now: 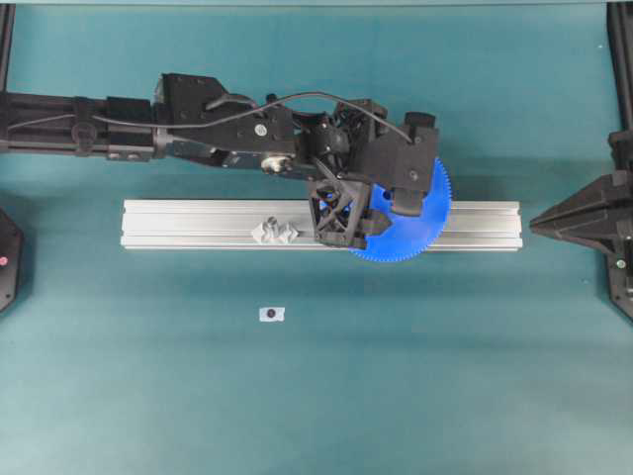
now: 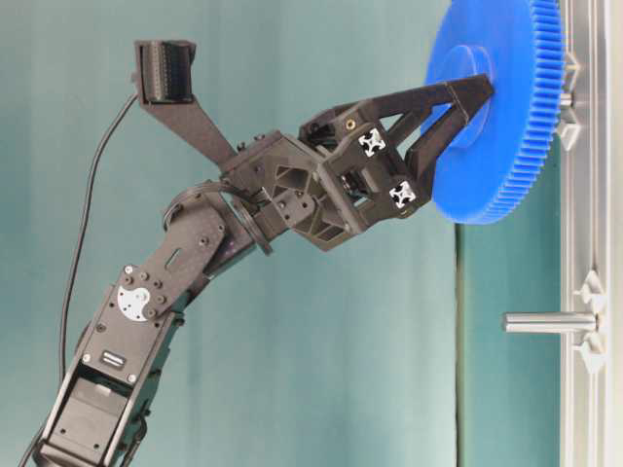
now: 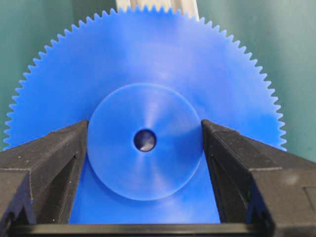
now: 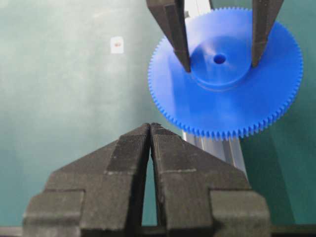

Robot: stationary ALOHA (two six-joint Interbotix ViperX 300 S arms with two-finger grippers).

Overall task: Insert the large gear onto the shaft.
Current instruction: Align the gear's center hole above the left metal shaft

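The large gear (image 1: 420,233) is a bright-blue toothed disc held flat just above the aluminium rail (image 1: 198,223). My left gripper (image 1: 376,213) is shut on its raised hub (image 3: 144,140), one finger on each side. The hub hole shows a dark tip with a glint inside. The shaft (image 1: 269,226), a thin silvery peg on a translucent mount, stands bare on the rail to the left of the gear. In the table-level view the shaft (image 2: 550,321) is apart from the gear (image 2: 496,107). My right gripper (image 1: 554,220) is shut and empty at the rail's right end.
A shorter peg (image 2: 567,97) sticks out of the rail right under the gear. A small white tag with a dark dot (image 1: 271,314) lies on the green mat in front of the rail. Dark arm bases stand at the left and right edges.
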